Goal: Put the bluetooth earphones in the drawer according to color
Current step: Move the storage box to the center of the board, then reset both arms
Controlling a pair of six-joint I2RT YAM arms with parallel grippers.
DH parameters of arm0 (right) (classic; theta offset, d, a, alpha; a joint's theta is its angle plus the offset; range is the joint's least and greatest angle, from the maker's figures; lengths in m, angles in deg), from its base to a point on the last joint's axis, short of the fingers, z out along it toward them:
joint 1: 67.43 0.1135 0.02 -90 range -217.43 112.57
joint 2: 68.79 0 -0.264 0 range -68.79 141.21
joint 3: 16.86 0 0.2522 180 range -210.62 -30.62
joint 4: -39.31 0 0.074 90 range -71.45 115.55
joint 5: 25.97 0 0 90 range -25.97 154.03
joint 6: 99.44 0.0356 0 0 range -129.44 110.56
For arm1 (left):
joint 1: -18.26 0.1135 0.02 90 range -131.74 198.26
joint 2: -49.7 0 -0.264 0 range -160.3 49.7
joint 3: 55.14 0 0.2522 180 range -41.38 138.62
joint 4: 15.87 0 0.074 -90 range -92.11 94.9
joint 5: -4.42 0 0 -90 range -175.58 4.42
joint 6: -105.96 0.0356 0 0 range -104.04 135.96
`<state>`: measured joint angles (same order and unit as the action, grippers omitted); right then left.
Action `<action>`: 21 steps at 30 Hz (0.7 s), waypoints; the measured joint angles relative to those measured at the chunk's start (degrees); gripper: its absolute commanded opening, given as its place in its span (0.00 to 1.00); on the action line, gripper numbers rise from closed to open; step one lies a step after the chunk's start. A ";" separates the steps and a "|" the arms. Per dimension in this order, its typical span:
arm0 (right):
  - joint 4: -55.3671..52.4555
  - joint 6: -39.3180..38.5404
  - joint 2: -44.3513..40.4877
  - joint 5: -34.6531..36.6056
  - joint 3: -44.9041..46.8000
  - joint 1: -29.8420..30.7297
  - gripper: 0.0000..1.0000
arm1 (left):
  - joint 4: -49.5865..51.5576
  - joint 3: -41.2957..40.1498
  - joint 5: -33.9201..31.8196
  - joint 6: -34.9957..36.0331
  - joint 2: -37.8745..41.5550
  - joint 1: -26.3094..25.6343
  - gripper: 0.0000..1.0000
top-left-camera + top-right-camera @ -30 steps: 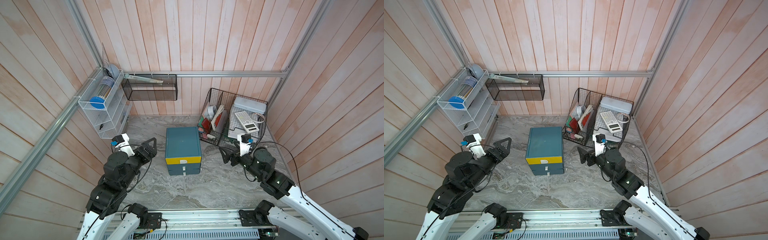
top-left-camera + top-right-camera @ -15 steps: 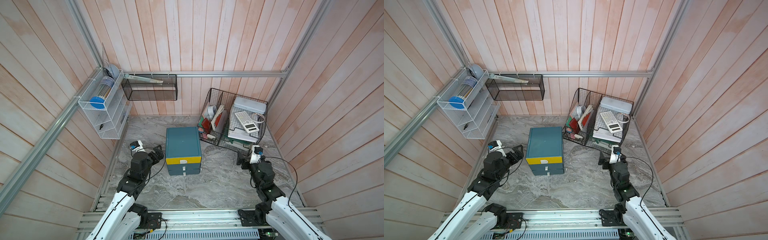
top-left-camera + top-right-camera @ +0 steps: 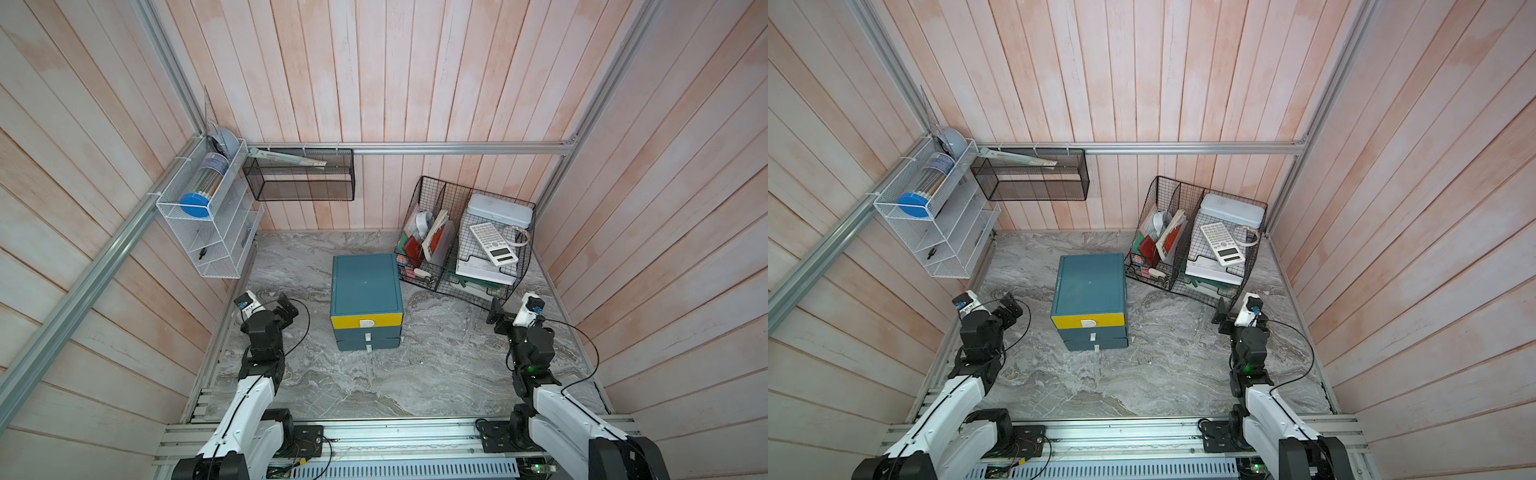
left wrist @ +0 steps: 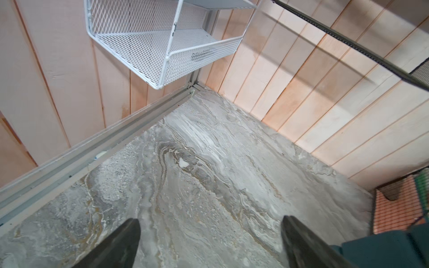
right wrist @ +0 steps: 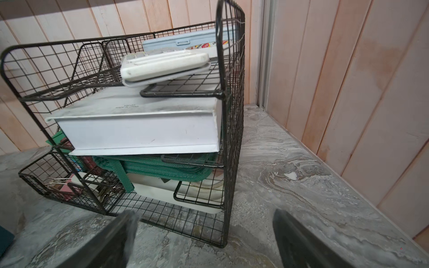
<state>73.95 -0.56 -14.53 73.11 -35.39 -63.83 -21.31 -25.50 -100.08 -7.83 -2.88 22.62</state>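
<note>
Lab test cell, plank walls, aluminium frame

Marbled table bears drawer; wire organiser beside.

From my screen the drawer looks like smooth matt teal plastic. The tabletop is grey veined stone-look, a bit gritty. I'd call the walls pale washed wood planks, the organiser thin black metal wire, the wall shelf white-coated metal mesh.
</note>
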 measured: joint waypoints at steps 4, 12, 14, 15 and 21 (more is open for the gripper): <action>3.96 -0.94 6.47 1.40 -0.33 0.00 0.98 | -13.14 -7.04 0.20 5.53 -4.00 0.90 1.00; 15.50 -3.56 20.52 4.85 -1.18 0.00 0.98 | -30.60 -5.03 2.01 10.97 -22.67 1.73 1.00; 18.95 -4.83 21.77 5.29 -1.18 -0.04 0.98 | -34.95 -3.54 2.54 11.37 -25.86 1.75 1.00; 20.79 -5.53 22.40 5.27 -1.18 -0.11 0.98 | -37.90 -3.23 3.23 11.65 -27.71 1.75 1.00; 30.40 -8.68 32.17 2.73 -1.44 -0.37 0.98 | -49.33 -4.57 7.06 12.70 -36.68 1.75 1.00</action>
<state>104.35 -9.24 17.65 75.84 -36.84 -64.20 -70.64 -30.07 -93.02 4.87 -39.55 24.37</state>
